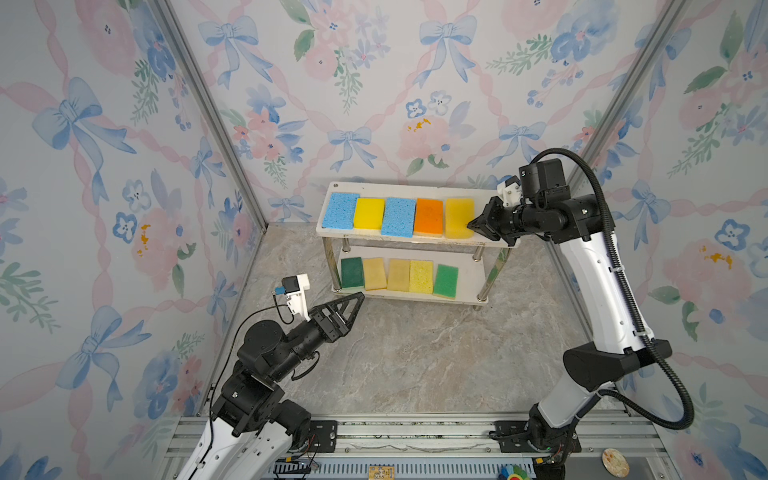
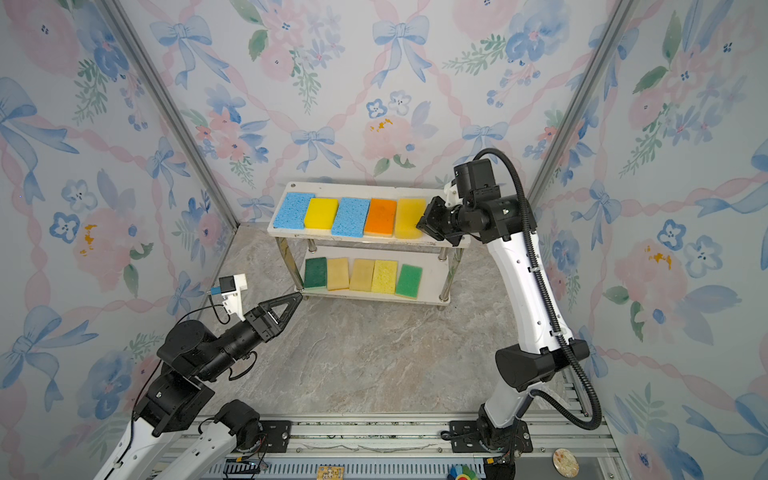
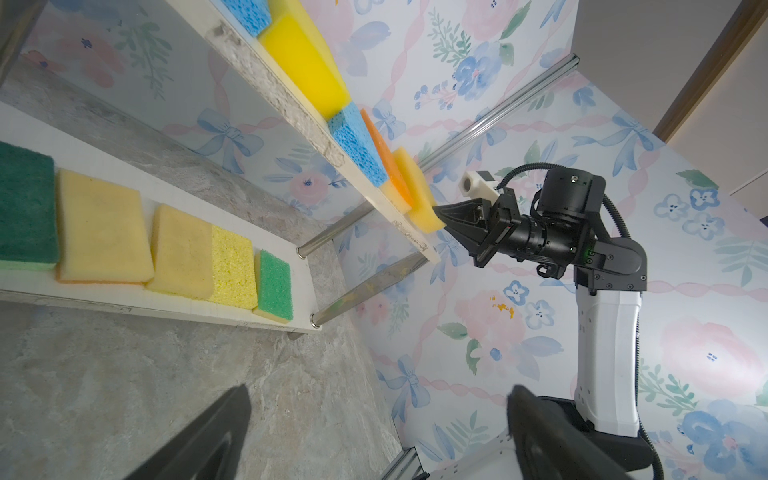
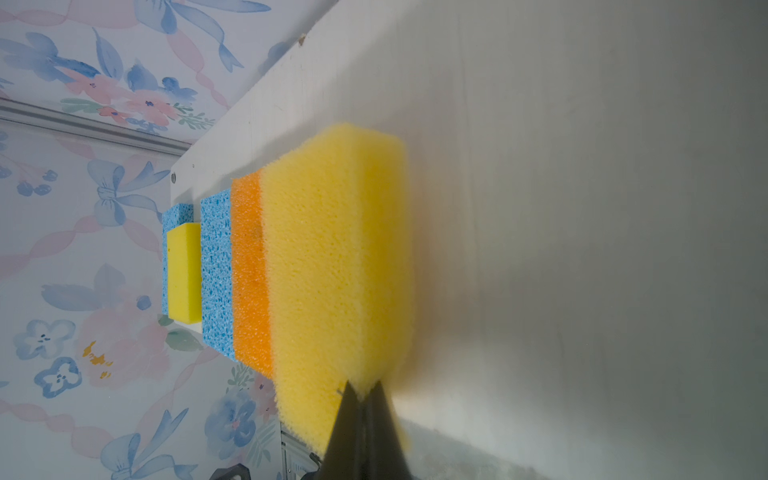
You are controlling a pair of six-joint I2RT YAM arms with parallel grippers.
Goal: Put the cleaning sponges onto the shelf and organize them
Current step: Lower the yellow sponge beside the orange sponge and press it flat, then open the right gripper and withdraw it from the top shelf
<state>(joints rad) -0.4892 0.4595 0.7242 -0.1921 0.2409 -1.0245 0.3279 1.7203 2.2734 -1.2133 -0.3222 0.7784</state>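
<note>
Our right gripper (image 1: 471, 225) is closed to a point. Its black tips press into the near corner of the amber sponge (image 1: 459, 216). In the right wrist view the foam dents around them, but we cannot tell whether any of it is pinched.

That sponge is a thick, rounded rectangle of coarse, open-pored foam. It lies at the right end of the top board of the shelf (image 1: 415, 189), touching the orange sponge (image 1: 429, 216). From the left wrist view its gripper-side end seems slightly lifted.

Leftward we see a pitted blue sponge (image 1: 398, 217), a smooth yellow sponge (image 1: 368, 212) and a second blue sponge (image 1: 340, 210). Five more lie flat in a row on the lower board: a dark green sponge (image 1: 352, 272), two tan sponges (image 1: 375, 273), a porous pale yellow sponge (image 1: 421, 276) and a light green sponge (image 1: 446, 281).

The boards are white and the legs (image 1: 331, 262) are shiny chrome tubes. The arm hides the top board's right end.

Our left gripper (image 1: 357, 297) is spread wide and empty. It hangs near the lower board's left front corner, well apart from the amber sponge.
</note>
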